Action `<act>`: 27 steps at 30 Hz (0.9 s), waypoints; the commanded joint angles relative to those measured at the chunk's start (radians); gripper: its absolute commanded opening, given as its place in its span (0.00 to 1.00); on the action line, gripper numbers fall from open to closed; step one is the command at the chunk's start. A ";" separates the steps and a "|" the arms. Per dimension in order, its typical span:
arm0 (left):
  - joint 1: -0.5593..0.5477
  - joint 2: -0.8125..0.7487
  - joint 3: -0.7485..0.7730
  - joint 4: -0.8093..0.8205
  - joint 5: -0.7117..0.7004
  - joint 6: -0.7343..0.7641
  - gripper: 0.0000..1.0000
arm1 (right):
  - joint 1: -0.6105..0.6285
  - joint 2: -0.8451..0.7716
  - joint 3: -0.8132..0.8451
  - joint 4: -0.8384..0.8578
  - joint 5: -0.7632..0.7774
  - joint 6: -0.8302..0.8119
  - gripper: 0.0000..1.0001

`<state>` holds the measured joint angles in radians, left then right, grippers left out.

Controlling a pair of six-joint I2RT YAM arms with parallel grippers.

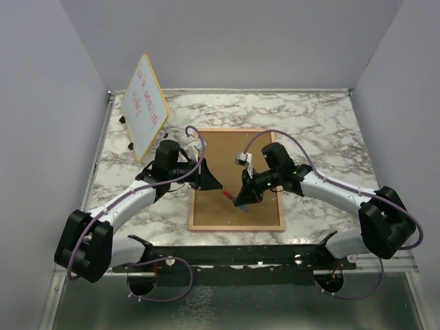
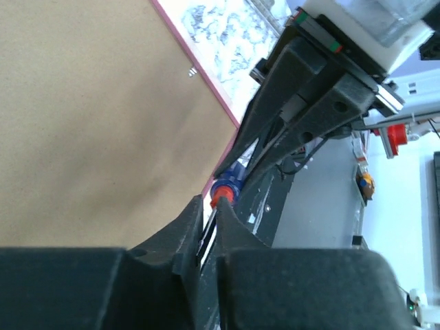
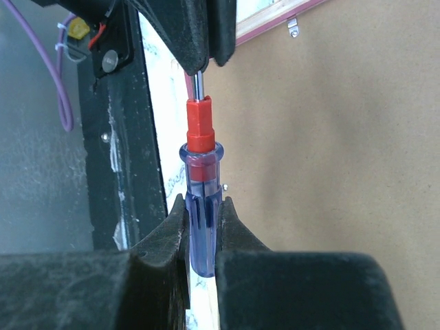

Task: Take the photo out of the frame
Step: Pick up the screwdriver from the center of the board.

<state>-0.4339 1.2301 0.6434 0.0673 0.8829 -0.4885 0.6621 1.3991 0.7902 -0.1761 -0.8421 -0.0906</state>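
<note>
The frame (image 1: 234, 148) lies face down on the marble table, its brown fibreboard back (image 2: 89, 124) up and its thin pink border (image 2: 206, 79) showing. The photo is hidden under the back. My right gripper (image 3: 203, 203) is shut on the blue translucent handle of a small screwdriver (image 3: 201, 172) with a red collar, held over the frame's near-left part (image 1: 230, 198). My left gripper (image 2: 210, 206) faces it from the left, its fingers closed onto the thin metal shaft just beyond the red collar (image 2: 221, 194). A small metal clip (image 3: 293, 26) sits at the frame's edge.
A yellow-edged whiteboard (image 1: 146, 103) with red writing leans upright at the back left. Marble table (image 1: 323, 124) surrounds the frame. The black rail with the arm bases (image 1: 240, 258) runs along the near edge. Grey walls enclose the table.
</note>
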 commanded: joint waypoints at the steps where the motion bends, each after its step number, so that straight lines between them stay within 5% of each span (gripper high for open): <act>1: 0.001 0.007 0.020 0.003 0.011 0.018 0.02 | 0.008 0.012 0.030 -0.027 0.008 -0.023 0.01; 9: 0.001 -0.011 0.016 0.002 0.005 0.031 0.00 | 0.008 0.004 0.028 -0.020 0.082 0.016 0.10; 12: 0.001 -0.028 0.014 0.002 -0.013 0.033 0.00 | 0.008 -0.034 0.008 0.019 0.080 0.057 0.47; 22: 0.001 -0.118 -0.023 0.080 -0.065 -0.024 0.00 | 0.008 -0.262 -0.039 0.048 0.337 0.229 0.60; 24: 0.001 -0.137 -0.044 0.128 -0.092 -0.060 0.00 | 0.008 -0.311 -0.031 0.033 0.406 0.275 0.73; 27: 0.001 -0.169 -0.090 0.233 -0.119 -0.133 0.00 | 0.007 -0.379 0.008 -0.030 0.552 0.323 0.75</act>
<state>-0.4332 1.1061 0.6094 0.1520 0.8238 -0.5297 0.6682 1.0946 0.7673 -0.1539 -0.5255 0.1272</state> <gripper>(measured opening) 0.019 0.740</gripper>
